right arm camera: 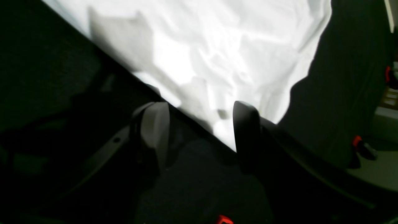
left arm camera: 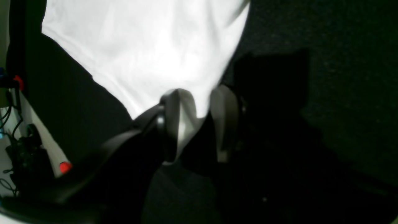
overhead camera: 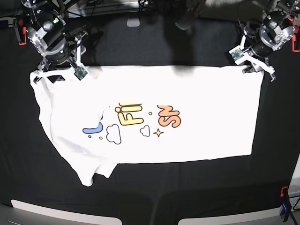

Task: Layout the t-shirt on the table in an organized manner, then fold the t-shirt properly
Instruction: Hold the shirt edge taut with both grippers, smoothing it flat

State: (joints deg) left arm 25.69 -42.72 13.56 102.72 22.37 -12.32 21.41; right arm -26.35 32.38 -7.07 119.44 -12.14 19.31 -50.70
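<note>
While right hand (right arm camera: 199,130) gapes, left hand (left arm camera: 199,124) closes on t-shirt (overhead camera: 187,136).

Robot test bench in a lab or workshop. The surface (overhead camera: 150,197) is draped in black cloth held by a red clip (overhead camera: 20,35) at the upper left edge and another clip (overhead camera: 284,192) at lower right. Two camera-fitted arms are mounted at the upper corners. Loose cabling (left arm camera: 9,124) hangs beside the bench.

We see the table (overhead camera: 187,187), black cloth, slightly creased. The t-shirt (overhead camera: 197,131) lies spread on it, print side up, one sleeve folded under.
</note>
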